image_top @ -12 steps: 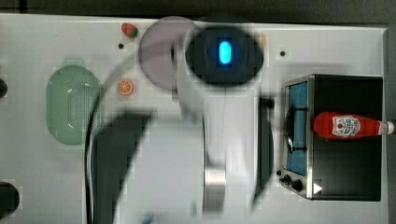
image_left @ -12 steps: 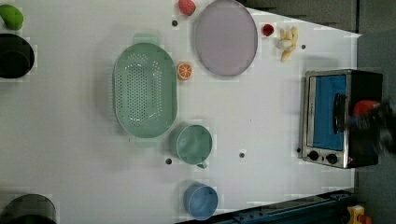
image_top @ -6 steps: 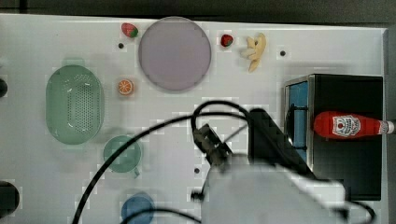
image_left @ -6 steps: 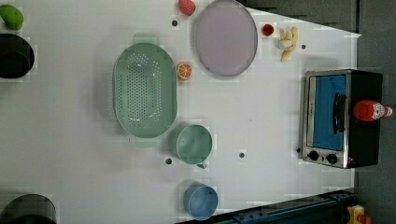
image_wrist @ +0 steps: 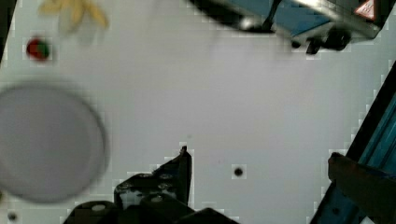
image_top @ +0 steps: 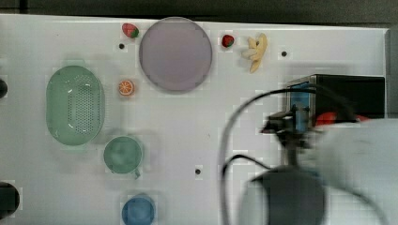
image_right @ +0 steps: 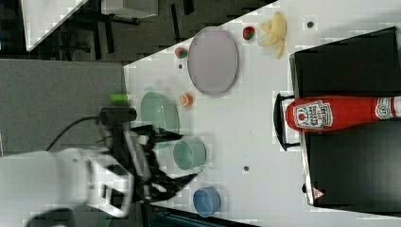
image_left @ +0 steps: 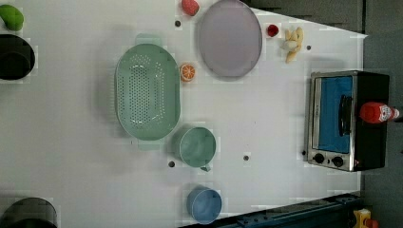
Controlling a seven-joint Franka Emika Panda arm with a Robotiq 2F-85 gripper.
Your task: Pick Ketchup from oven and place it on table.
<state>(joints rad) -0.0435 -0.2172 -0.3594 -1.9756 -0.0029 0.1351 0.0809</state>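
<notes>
Right view: ketchup (image_right: 340,113) lies on its side atop the oven (image_right: 350,156), right of frame. Gripper (image_right: 172,158) at lower left, jaws spread wide, empty, well apart from it. Approach from above, straddle the bottle's body, lift clear before crossing to the worktop (image_right: 255,127).

White table (image_left: 266,118) with oven (image_left: 347,118), plate (image_left: 229,38), colander (image_left: 147,91)

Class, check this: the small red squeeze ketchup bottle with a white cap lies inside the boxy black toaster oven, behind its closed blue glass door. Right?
Not quite. The small red squeeze ketchup bottle lies on top of the boxy black toaster oven, not inside it; the left view and right view show this. The blue glass door is closed.
</notes>
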